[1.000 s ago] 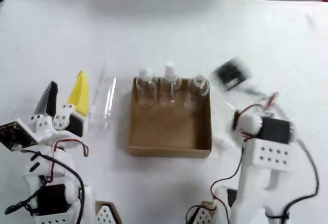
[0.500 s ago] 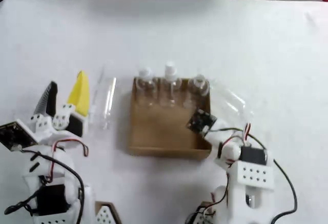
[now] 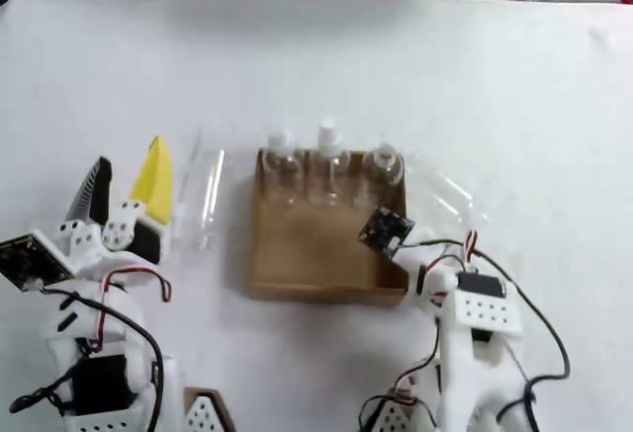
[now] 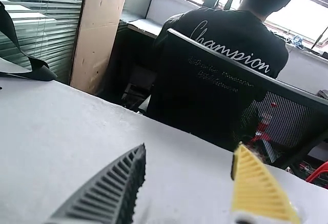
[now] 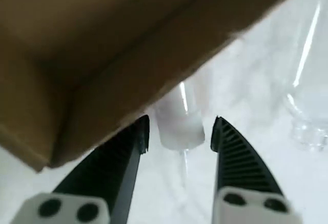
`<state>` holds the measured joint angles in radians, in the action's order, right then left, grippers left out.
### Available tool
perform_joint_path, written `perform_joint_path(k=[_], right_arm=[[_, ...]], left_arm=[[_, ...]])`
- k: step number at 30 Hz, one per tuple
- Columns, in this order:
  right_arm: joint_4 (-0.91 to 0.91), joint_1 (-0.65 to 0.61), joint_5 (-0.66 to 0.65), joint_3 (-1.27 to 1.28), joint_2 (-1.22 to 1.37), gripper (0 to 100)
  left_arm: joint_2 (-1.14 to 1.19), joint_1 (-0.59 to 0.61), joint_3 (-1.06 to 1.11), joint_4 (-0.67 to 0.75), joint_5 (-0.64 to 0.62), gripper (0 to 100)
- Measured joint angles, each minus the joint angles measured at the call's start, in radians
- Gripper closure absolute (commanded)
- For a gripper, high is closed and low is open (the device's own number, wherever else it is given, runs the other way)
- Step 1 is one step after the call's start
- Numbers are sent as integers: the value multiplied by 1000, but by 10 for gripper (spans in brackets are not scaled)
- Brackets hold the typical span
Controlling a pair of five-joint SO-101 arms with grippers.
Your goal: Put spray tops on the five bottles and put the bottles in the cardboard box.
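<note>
Three clear bottles [image 3: 328, 167] with white spray tops stand along the far wall of the cardboard box [image 3: 326, 279]. One bare clear bottle [image 3: 208, 195] lies left of the box, and another [image 3: 443, 195] lies to its right. My left gripper [image 3: 124, 180] is open near the left bottle, with one black and one yellow finger and nothing between them. My right arm [image 3: 477, 308] sits at the box's near right corner. In the right wrist view my right gripper [image 5: 180, 124] is open, and a white spray top [image 5: 178, 130] lies between its fingers beside the box wall [image 5: 154, 65].
White table all around. The right-hand bottle [image 5: 307, 80] lies just past the spray top. A dark chair [image 4: 230, 96] and a seated person are beyond the table's far edge in the left wrist view.
My right arm has swung from the right of the box down to its near right corner, bringing the fingers around the spray top. The left arm has not moved.
</note>
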<state>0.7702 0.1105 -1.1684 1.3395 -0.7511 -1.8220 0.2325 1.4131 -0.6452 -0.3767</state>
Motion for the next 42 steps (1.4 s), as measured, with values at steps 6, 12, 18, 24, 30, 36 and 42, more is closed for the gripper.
perform_joint_path(k=[6, 12, 18, 24, 30, 36, 42], right_arm=[[-2, 0, -83, -18, 57, 967], [-12, 5, -92, -26, 57, 981], [-12, 12, -118, -26, 52, 981], [57, 157, -269, -38, -72, 981], [144, 290, -474, -29, -219, 981], [-35, 373, -529, 107, -207, 981], [-107, 400, -537, 161, -169, 957]], left_arm=[[0, 0, 0, 0, 0, 745], [0, 0, 0, 0, 0, 745], [0, 0, 0, 0, 0, 745], [0, 0, 0, 0, 0, 745], [0, 0, 0, 0, 0, 745], [0, 0, 0, 0, 0, 745], [0, 0, 0, 0, 0, 745]])
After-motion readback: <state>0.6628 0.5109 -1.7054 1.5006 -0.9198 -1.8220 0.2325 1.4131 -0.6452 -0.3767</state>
